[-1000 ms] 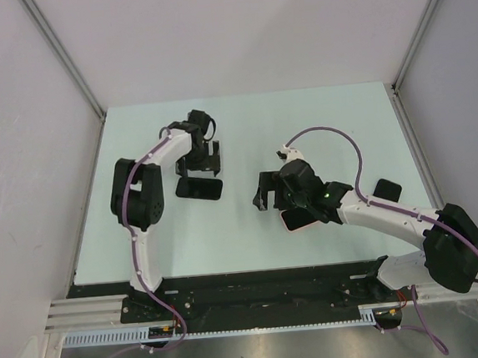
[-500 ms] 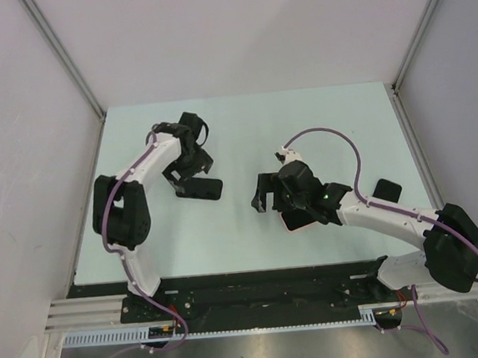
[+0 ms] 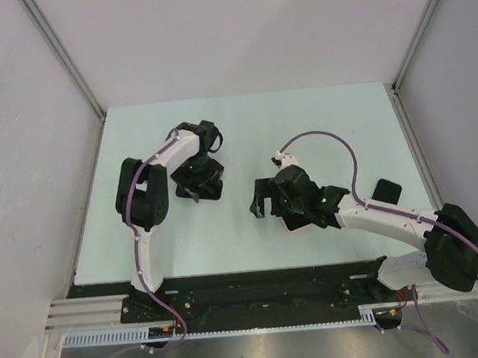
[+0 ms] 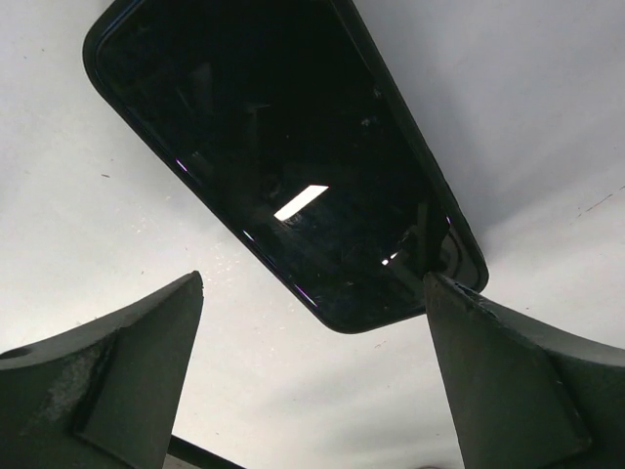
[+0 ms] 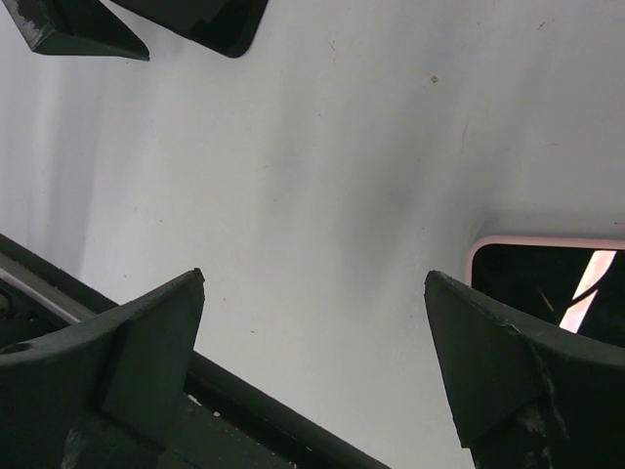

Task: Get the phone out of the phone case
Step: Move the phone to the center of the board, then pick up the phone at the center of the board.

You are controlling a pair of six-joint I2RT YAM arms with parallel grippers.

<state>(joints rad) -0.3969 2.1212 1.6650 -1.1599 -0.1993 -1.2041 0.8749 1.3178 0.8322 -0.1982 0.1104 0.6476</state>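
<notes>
A glossy black phone (image 4: pixel 283 156) lies flat on the table. In the top view it (image 3: pixel 215 189) is mostly hidden under my left gripper (image 3: pixel 196 183). My left gripper (image 4: pixel 312 283) is open low over the phone's near end, and its right finger (image 4: pixel 508 371) overlaps the phone's corner. A pink-rimmed case (image 3: pixel 292 225) with a dark inside lies under my right wrist; one corner shows in the right wrist view (image 5: pixel 542 241). My right gripper (image 5: pixel 314 275) is open and empty over bare table, to the left of the case (image 3: pixel 262 200).
A small black flat object (image 3: pixel 386 190) lies at the table's right side. The table's front edge and black rail (image 5: pixel 244 410) run just below my right gripper. The phone's corner (image 5: pixel 220 24) and a left finger (image 5: pixel 78 29) show in the right wrist view.
My left gripper has moved from beyond the black phone towards me and now sits over it. My right gripper has shifted slightly towards me.
</notes>
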